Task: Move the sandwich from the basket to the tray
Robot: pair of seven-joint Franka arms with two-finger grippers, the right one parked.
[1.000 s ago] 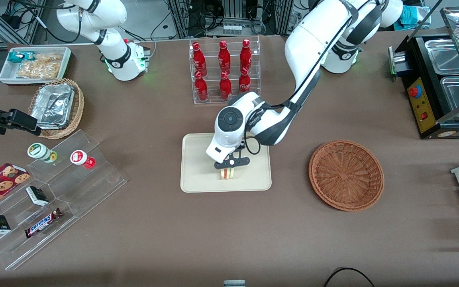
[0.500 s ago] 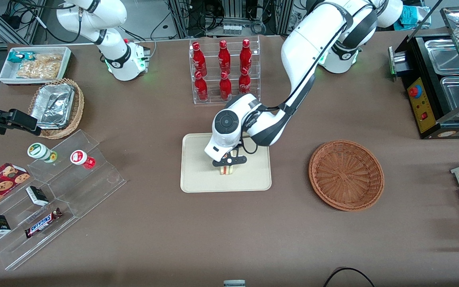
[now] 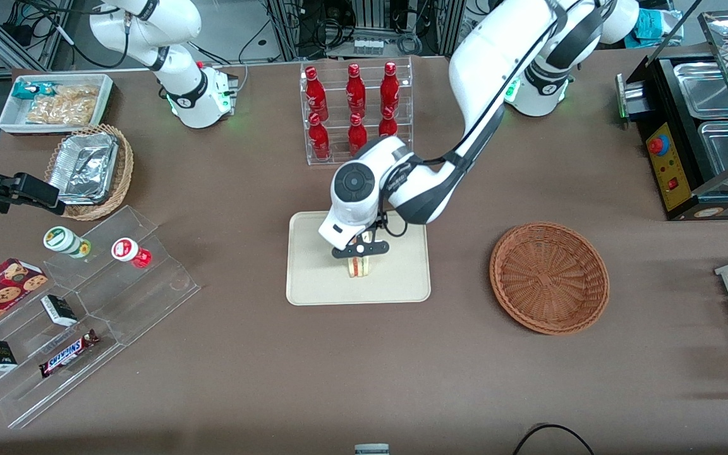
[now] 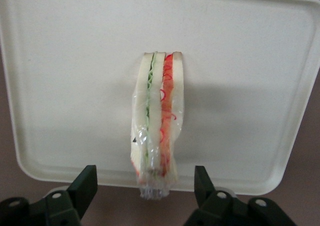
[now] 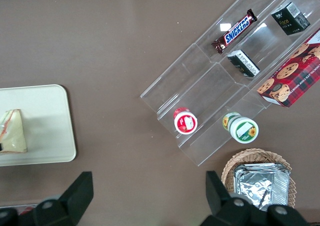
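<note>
Sandwich (image 3: 359,267) standing on its edge on cream tray (image 3: 313,278) at centre of front view, pincer (image 3: 360,250) released, fingers (image 4: 84,183) spread clear on either side just above it, woven basket (image 3: 548,277) on brown surface (image 3: 364,366), centre-right of that frame.

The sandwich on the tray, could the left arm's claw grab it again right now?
Probably yes. The claw hangs just above the sandwich, open, with a finger on each side and nothing between them. The sandwich stands on the tray, with nothing else on the tray to block it.
</note>
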